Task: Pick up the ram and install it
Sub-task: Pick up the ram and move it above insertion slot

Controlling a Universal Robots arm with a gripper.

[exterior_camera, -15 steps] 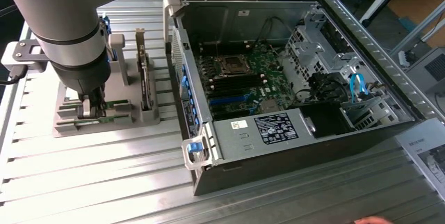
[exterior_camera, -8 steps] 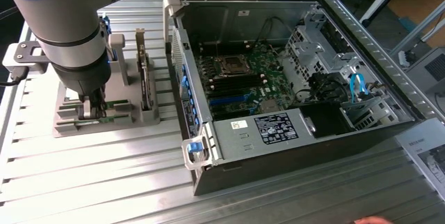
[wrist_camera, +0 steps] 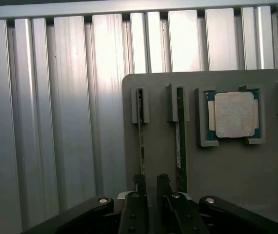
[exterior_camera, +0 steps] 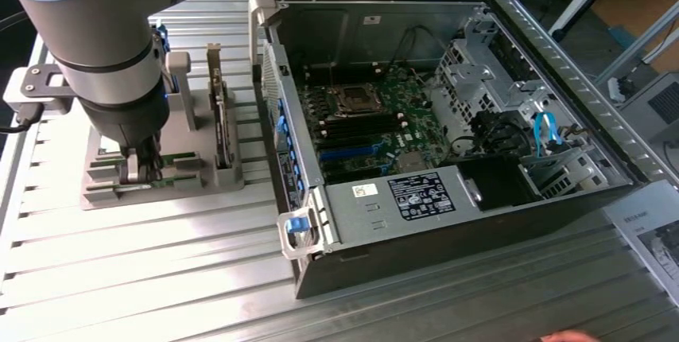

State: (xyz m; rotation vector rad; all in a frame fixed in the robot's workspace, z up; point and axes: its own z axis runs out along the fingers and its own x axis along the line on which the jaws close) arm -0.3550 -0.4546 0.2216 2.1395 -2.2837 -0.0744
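1. Pincer (wrist_camera: 151, 186) sits low over the grey holder (wrist_camera: 227, 165). Its two dark fingers are apart with a narrow gap between them and nothing clamped, so I read it as open.
2. The ram (wrist_camera: 140, 129) stands on edge in its slot in the holder. It is the stick farther from the square processor (wrist_camera: 234, 114), and a second stick (wrist_camera: 179, 141) stands between the two. The ram's near end runs up to one finger of the pincer; I cannot tell whether it lies inside the gap or just beside it.
3. Progress, as a judgement: early. The ram is seated in the holder and not lifted, so both the pick-up and the installing are left to do.
4. The exterior view adds the wider layout. The arm reaches down with the pincer (exterior_camera: 140, 175) at the holder (exterior_camera: 212, 183) on the exterior view's left. The open computer case (exterior_camera: 361, 199) lies to the right, with its motherboard (exterior_camera: 371, 127) facing up — well apart from the ram's slot. An expansion card (exterior_camera: 219, 119) stands upright in the holder.
5. The wrist view adds the close detail — the finger gap, the thin edges of both sticks and the processor in its corner brackets. The slatted metal table (wrist_camera: 56, 97) lies beyond the holder.
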